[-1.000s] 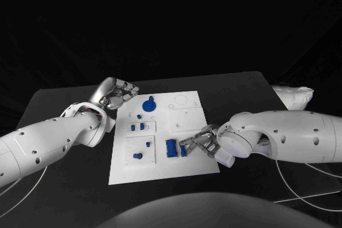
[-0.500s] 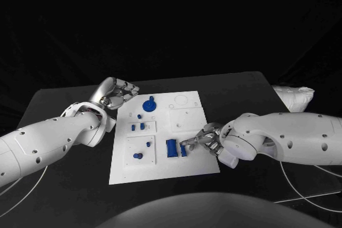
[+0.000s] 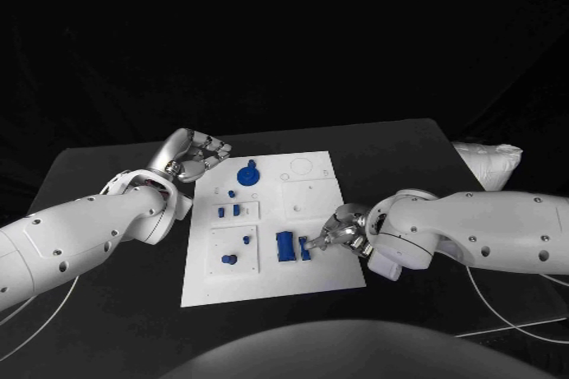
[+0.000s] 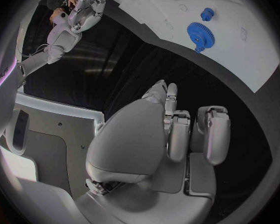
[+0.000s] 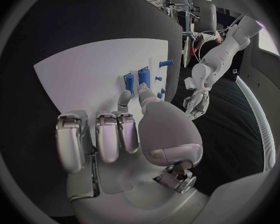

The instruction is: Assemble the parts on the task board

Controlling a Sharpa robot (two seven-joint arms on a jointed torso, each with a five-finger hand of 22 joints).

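Note:
The white task board (image 3: 311,276) lies in the middle of the black table. On it are a blue gear (image 3: 247,175), two small blue parts (image 3: 233,210), two more (image 3: 233,256) on the near left, and a tall blue block (image 3: 284,246). A small blue part (image 3: 306,249) stands just right of the block. My right hand (image 3: 338,233) hovers at the board's right edge, its thumb and one finger reaching that small part, the other fingers curled. Whether they pinch it is hidden. In the right wrist view the fingertips (image 5: 125,95) end just short of the blue pieces (image 5: 143,77). My left hand (image 3: 197,154) is curled at the far left corner, holding nothing.
A white bundle (image 3: 492,161) lies at the table's far right edge. Thin cables (image 3: 498,313) trail under my right arm. The board's far right part (image 3: 306,177) shows bare recesses. The left wrist view shows the gear (image 4: 198,33) on the board.
My right hand has slid a little right over the board's right edge, keeping its thumb and finger by the small blue part. The left hand has not moved.

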